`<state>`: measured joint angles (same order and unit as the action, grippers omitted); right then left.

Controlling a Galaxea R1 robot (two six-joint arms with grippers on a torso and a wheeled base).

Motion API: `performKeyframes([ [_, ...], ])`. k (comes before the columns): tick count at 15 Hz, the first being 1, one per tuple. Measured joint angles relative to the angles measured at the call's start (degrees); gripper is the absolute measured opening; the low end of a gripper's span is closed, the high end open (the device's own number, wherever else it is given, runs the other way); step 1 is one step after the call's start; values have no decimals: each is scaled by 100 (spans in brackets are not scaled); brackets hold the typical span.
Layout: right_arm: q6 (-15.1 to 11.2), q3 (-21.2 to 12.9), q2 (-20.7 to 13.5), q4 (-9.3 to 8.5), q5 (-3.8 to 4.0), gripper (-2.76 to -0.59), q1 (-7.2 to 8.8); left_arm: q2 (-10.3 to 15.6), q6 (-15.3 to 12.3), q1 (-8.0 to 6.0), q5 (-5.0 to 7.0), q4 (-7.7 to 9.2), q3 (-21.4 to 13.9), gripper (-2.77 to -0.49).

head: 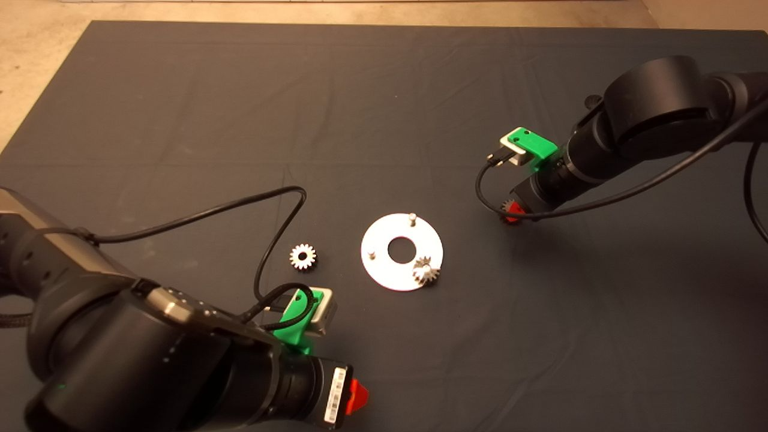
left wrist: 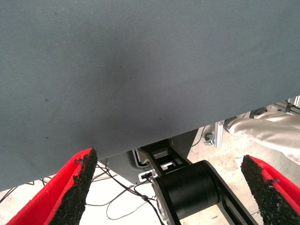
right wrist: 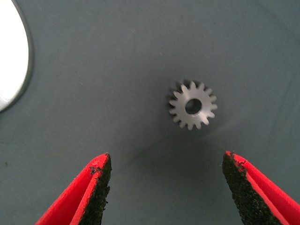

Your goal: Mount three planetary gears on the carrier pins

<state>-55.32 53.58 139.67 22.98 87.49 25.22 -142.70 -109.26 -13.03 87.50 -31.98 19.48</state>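
The shiny round disc [head: 391, 273] lies mid-mat with a large centre hole. One gear [head: 425, 271] sits on its near-right pin. Two pins stand bare, one at the far side [head: 412, 218] and one at the left [head: 372, 254]. A second gear [head: 302, 257] lies flat on the mat left of the disc. A third gear [right wrist: 192, 104] lies flat on the mat under my right gripper [head: 510, 211], right of the disc; it is mostly hidden in the head view. The right gripper [right wrist: 166, 187] hovers open above it. The disc's edge [right wrist: 11, 70] shows there too. My left gripper [head: 358, 396] is open and empty at the mat's near edge.
The dark mat [head: 384, 108] covers the table; bare floor [head: 36, 36] shows at the far left. Black cables [head: 264, 240] loop from both wrists over the mat. Past the mat's edge, the left wrist view shows the robot's base [left wrist: 187, 187] and a person's leg [left wrist: 267, 129].
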Motion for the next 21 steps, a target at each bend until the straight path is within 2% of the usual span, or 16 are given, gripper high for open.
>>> performKeyframes([
  [4,23,192,-130,-27,27,-162,-34,-18,1,0,-2,-1,0,-107],
  [6,37,305,-139,-29,13,-149,-32,-18,0,0,-2,0,0,-107],
  [8,44,407,-183,-60,5,-147,-55,-18,0,0,-5,0,0,-107],
  [10,55,617,-245,-200,-1,-147,-208,-18,0,0,-2,0,0,-107],
  [12,94,690,-254,-353,-181,-147,-431,-21,1,0,-3,0,0,-107],
  [13,108,695,-251,-407,-222,-147,-510,-21,0,0,-2,0,0,-107],
  [15,111,700,-254,-485,-306,-147,-527,-22,1,0,-2,0,0,-107],
  [17,113,701,-251,-523,-495,-147,-505,-51,0,0,-5,0,0,-107],
  [21,190,839,-188,-557,-522,-147,-502,-50,0,0,-5,0,0,-107],
])
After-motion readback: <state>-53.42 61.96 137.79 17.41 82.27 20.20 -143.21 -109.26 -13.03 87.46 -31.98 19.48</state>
